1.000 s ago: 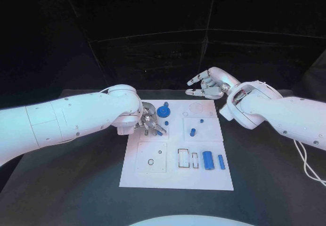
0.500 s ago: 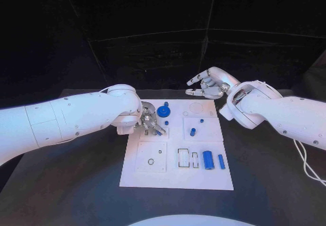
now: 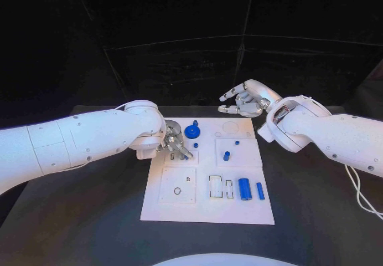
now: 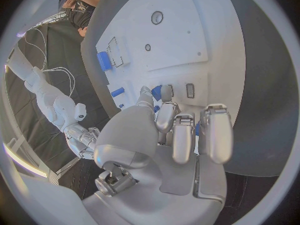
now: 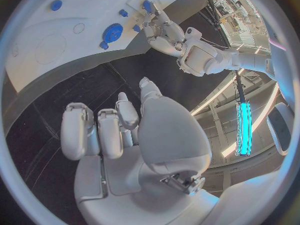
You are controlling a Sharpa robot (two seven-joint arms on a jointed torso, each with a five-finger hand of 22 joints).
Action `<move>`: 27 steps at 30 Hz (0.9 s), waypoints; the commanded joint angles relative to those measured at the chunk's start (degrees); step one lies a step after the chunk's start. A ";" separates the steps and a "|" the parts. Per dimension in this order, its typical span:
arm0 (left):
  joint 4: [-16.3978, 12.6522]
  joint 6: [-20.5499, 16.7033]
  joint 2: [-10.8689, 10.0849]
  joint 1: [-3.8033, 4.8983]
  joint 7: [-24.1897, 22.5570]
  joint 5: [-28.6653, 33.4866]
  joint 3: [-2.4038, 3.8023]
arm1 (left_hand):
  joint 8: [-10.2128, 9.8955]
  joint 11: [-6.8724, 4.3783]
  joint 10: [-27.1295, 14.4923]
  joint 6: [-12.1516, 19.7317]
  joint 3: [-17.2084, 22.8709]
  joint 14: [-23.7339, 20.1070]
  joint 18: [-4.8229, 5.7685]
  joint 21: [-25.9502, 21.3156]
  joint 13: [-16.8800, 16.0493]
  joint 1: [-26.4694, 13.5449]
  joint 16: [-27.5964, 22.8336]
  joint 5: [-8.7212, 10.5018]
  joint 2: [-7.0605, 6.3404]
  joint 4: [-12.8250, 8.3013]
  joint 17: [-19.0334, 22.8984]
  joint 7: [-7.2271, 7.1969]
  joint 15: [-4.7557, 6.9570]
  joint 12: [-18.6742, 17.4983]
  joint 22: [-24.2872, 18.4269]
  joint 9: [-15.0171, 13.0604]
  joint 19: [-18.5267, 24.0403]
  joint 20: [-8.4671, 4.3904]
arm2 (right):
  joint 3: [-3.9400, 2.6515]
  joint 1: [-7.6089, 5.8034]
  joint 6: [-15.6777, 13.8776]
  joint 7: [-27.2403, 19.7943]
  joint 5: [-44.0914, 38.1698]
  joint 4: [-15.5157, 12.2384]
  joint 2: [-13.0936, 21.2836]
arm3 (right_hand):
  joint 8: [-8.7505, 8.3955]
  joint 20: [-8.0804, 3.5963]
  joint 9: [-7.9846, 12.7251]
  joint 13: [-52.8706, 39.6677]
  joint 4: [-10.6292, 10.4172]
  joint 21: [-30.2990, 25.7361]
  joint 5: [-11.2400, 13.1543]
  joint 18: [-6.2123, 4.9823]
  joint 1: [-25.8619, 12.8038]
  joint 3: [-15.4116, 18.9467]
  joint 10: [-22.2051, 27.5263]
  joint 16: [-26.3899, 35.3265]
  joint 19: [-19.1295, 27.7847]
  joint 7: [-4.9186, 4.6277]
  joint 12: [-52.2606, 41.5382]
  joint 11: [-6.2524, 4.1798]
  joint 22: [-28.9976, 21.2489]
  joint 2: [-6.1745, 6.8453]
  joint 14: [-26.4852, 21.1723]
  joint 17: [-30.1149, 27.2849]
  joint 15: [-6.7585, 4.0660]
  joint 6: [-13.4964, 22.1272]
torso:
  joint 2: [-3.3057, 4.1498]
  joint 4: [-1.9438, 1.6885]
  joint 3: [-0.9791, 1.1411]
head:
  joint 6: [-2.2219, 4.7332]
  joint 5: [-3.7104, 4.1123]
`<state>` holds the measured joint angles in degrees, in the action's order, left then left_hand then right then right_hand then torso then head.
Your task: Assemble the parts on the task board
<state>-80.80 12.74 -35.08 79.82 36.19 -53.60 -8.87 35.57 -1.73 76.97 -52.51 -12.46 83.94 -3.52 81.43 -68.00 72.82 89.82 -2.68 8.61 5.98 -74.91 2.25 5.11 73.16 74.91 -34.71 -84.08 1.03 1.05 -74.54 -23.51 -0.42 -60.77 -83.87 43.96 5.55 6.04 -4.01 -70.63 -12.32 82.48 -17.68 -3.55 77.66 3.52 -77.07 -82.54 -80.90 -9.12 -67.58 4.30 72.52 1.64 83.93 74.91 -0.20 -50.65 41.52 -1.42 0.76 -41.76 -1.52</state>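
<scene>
1. Comparing with a second ago, we see little change: the left robot hand (image 3: 175, 143) stays low over the task board (image 3: 209, 208), its fingers (image 4: 166, 116) curled on a small blue part (image 4: 156, 91).
2. We find the right robot hand (image 3: 243, 101) still raised beyond the board's far edge, fingers apart, holding nothing.
3. We see the blue gear (image 3: 192, 131) just beside the left robot hand.

The white task board (image 3: 209, 213) is lying flat mid-table. A blue gear (image 3: 192, 131) is sitting near its far edge, small blue pegs (image 3: 226, 155) are dotting the middle, and two blue cylinders (image 3: 245, 189) are lying side by side toward the near right.
</scene>
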 commanded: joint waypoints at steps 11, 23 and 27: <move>-0.30 -0.66 -0.32 0.06 -0.88 0.13 0.02 | -0.51 0.25 -0.17 0.45 -0.28 6.06 0.67 -0.41 0.30 -0.72 0.18 -0.03 -1.24 -0.37 -15.09 0.40 -0.02 -0.54 1.94 -0.07 -1.53 -0.13 | -0.05 -0.12 0.34 -0.46 -0.17 0.21 -0.16 | 0.35 -0.18 -0.02 0.06 0.02 -0.27 -0.39 -0.10 0.09 0.27 0.24 0.32 0.34 -0.11 0.33 -0.21 0.00 -0.40 3.40 3.09 -0.14 -0.25 | 0.04 0.01 0.04 | -0.11 -0.12; -0.32 -2.02 -0.41 0.06 -1.28 0.13 0.02 | -0.96 0.57 -0.26 0.52 -1.23 6.06 0.65 -0.51 0.27 -3.87 0.18 -0.02 -2.36 1.01 -15.09 0.70 -0.32 -0.59 1.91 -0.15 -1.50 0.14 | -0.05 -0.12 0.38 -0.46 -0.17 0.26 -0.17 | 0.35 -0.18 -0.02 0.06 0.02 -0.27 -0.39 -0.10 0.09 0.27 0.24 0.32 0.34 -0.11 0.33 -0.21 0.00 -0.40 3.40 3.09 -0.14 -0.25 | 0.03 0.01 0.03 | -0.07 -0.12; -0.40 -2.22 -0.57 0.06 -1.36 0.13 0.02 | -1.04 0.57 -0.27 0.45 -1.62 6.06 0.65 -0.50 0.22 -5.03 0.18 -0.01 -2.92 1.60 -15.09 0.69 -0.35 -0.58 1.97 -0.23 -1.52 0.20 | -0.05 -0.12 0.42 -0.46 -0.17 0.28 -0.17 | 0.35 -0.18 -0.02 0.06 0.02 -0.27 -0.39 -0.10 0.09 0.27 0.24 0.32 0.34 -0.11 0.33 -0.21 0.00 -0.40 3.40 3.09 -0.14 -0.25 | 0.03 0.05 0.02 | -0.08 -0.10</move>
<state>-81.07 11.33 -35.58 79.81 35.60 -53.59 -8.88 34.84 -1.52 76.76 -52.11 -14.11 83.94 -3.52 81.32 -67.70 68.30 89.82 -2.69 5.66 7.32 -74.91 2.65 5.11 72.93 74.91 -34.86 -84.08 1.04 1.05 -74.54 -23.37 -0.44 -60.78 -83.54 43.83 5.55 6.04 -4.01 -70.63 -12.32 82.48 -17.68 -3.55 77.66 3.52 -77.06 -82.54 -80.90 -9.12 -67.58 4.30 72.52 1.65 83.93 74.90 -0.20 -50.65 41.55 -1.41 0.79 -41.85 -1.65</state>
